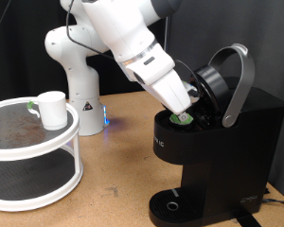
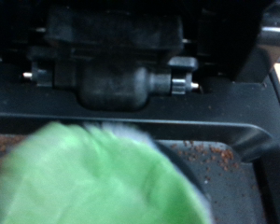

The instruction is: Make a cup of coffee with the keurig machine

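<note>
A boxy matte black keurig machine (image 1: 222,156) stands at four o'clock on the brown wooden bench (image 1: 114,203), its silver-grey curved lid raised. The white arm's fingers (image 1: 186,112) reach into the open chamber beside a green-topped pod (image 1: 183,119); their grip cannot be told. A small glossy white cup (image 1: 53,109) sits at nine o'clock on a round white rack (image 1: 33,151), well apart.

- The exterior view stands off the arm at about desk (image 1: 123,142) height, facing the keurig machine (image 1: 218,151) side-on, with the robot's base behind.
- The wrist view sits very near, looking into the machine's open chamber (image 2: 112,65); a blurred green pod top (image 2: 93,182) fills its foreground.
- Both views share the open chamber and pod (image 1: 183,118).
</note>
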